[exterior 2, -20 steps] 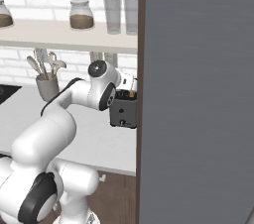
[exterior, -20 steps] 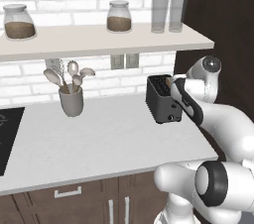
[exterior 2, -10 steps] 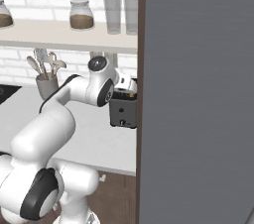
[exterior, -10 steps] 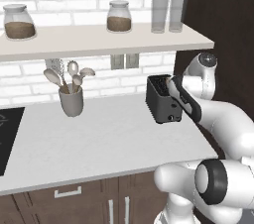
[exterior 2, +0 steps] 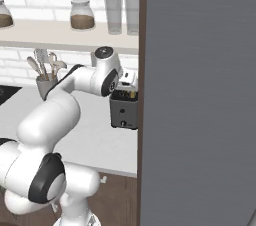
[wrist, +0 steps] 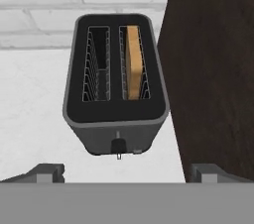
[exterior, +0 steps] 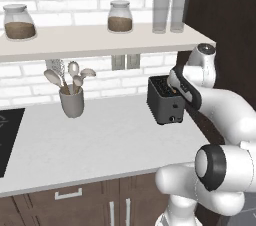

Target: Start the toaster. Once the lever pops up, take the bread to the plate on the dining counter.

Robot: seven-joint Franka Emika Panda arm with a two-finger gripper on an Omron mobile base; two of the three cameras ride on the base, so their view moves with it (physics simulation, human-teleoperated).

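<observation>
Hovering above the toaster [wrist: 115, 86] with fingers spread wide and nothing between them — gripper [wrist: 124, 174] poised over the lever end. Judged as the opening step: starting the toaster, lever not yet pressed. Bread [wrist: 132, 62] sits edge-up in the toaster's slot nearest the dark cabinet [wrist: 213, 69], the other slot bare. Next move calls for dropping onto the small lever [wrist: 118, 145] on the toaster's narrow face and pushing down squarely. Hard to tell from here whether that lever is fully up — too small. Fingertips cut off at the frame's bottom; toaster's far side hidden behind the arm [exterior 2: 95, 77] in the right base view.
</observation>
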